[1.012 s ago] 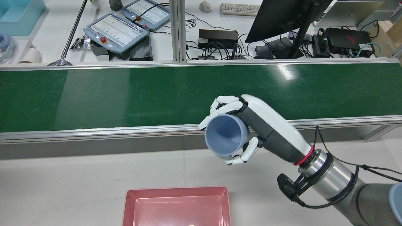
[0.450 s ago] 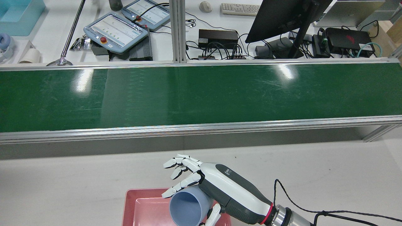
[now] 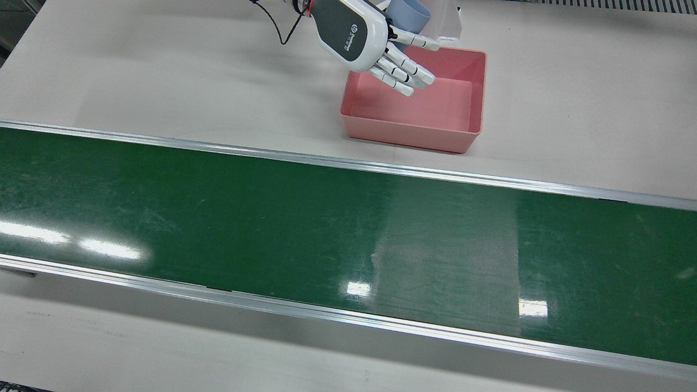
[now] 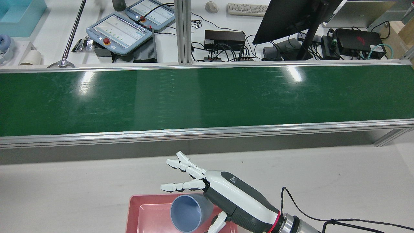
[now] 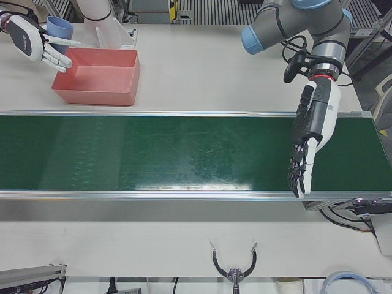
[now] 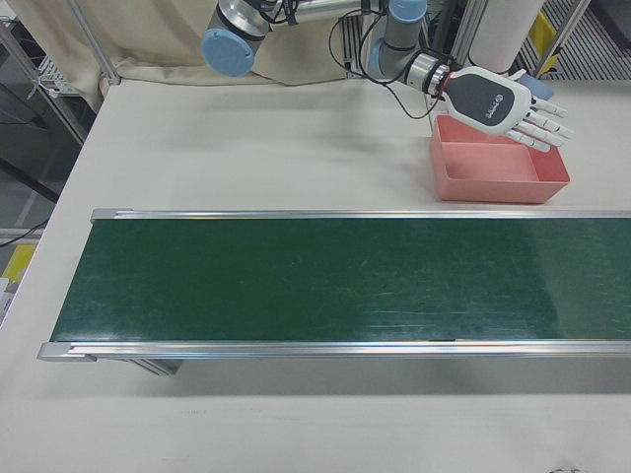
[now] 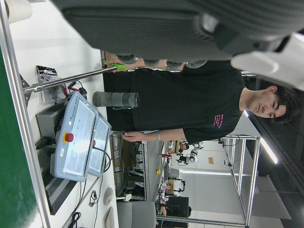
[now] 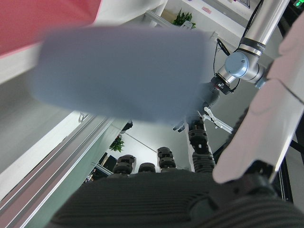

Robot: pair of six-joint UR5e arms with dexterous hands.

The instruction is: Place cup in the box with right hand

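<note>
While the right hand sits low centre of the rear view w/ fingers splayed wide, the cup is just under its palm, mouth tipped toward the camera. Cup is plain pale blue-grey, smooth, no handle, no print visible. Can't tell if the palm or thumb is touching it; the fingers aren't wrapped round it. It hangs over the box, a pink rectangular plastic tub at the bottom edge of the frame. Front view shows the box interior bare, cup at its upper-left corner behind the hand.

Small white logo on back of the hand, too small to read.

Further up frame: green conveyor belt runs full width. Beyond it, upper left, two teach pendants w/ lit screens, red e-stop button.

Left hand, right side of left-front view, hangs fingers-down over the belt's near edge, loosely extended, holding nothing.
</note>
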